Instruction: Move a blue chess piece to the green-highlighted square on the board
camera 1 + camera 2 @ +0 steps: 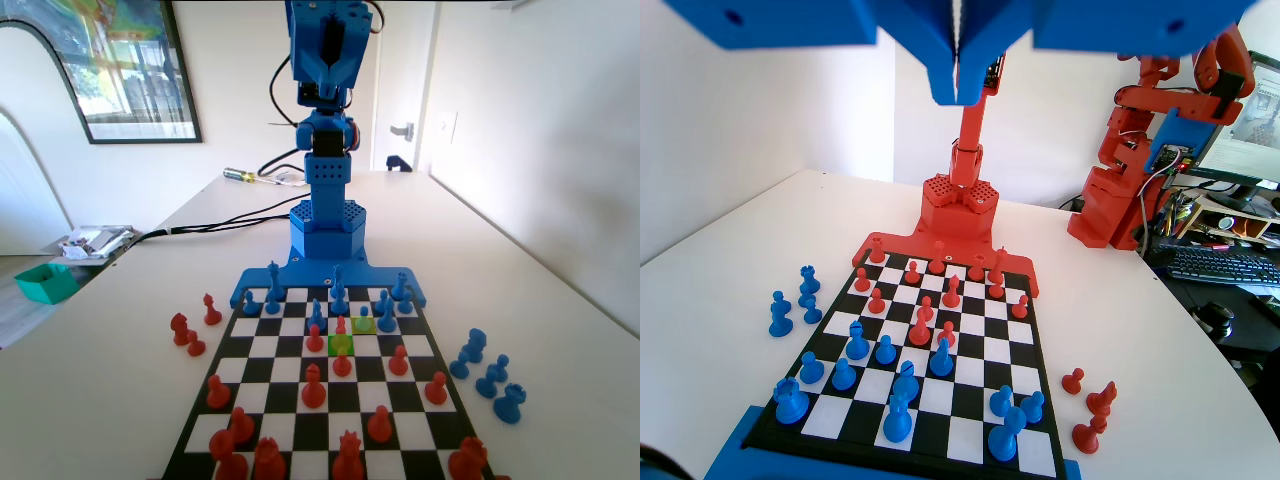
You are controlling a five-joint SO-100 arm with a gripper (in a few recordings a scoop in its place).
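Note:
The blue arm is folded up high at the board's far end, and my gripper (pixel 328 72) hangs well above the pieces. In the wrist view the gripper (pixel 958 75) has its jaws pressed together with nothing between them. The blue chess piece (pixel 364 313), a small pawn, stands on the yellowish-green square (pixel 365 325), between taller blue pieces; in the wrist view the pawn (pixel 885 350) is near the board's left side. The green-highlighted square (pixel 341 345) lies one step diagonally nearer the camera, bare, with red pawns just behind and in front of it. The board (pixel 262 345) carries several red and blue pieces.
Several blue pieces (pixel 485 375) stand off the board at the right of the fixed view, and three red ones (pixel 190 335) at the left. A green tray (pixel 45 283) sits at the far left; a screwdriver (pixel 245 176) and cables lie behind the arm. A keyboard (pixel 1230 265) is at the wrist view's right.

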